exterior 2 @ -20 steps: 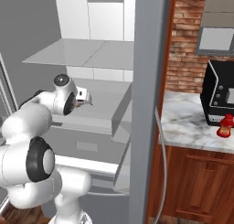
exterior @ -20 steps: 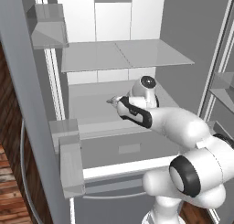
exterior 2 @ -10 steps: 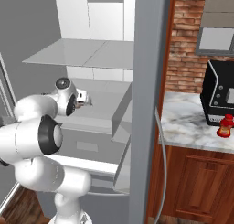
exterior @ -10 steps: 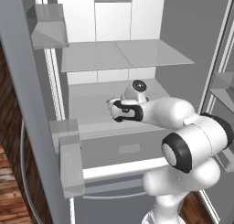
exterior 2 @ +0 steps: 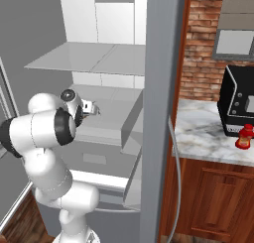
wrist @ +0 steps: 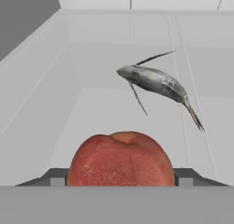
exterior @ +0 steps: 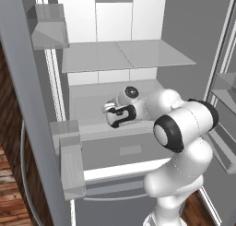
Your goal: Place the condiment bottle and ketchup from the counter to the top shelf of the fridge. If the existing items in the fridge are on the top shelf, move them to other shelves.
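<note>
Nearest the hand camera, the round red-orange fruit [wrist: 121, 159] sits between the dark fingertips [wrist: 57, 176] of the gripper [exterior: 110, 110], which looks clamped on it, jaws wide. Judging by this, the step in hand is shifting the fridge's existing items; next, the fruit needs setting down on a lower shelf and letting go. Just beyond lies the thin dark grey fish-like thing [wrist: 157, 83] on the pale grey shelf floor [wrist: 103, 109]. Above is the wide translucent top shelf [exterior: 124, 54]. Far right, the small bright red ketchup bottle [exterior 2: 243, 137] waits on the veined marble counter [exterior 2: 208, 138].
</note>
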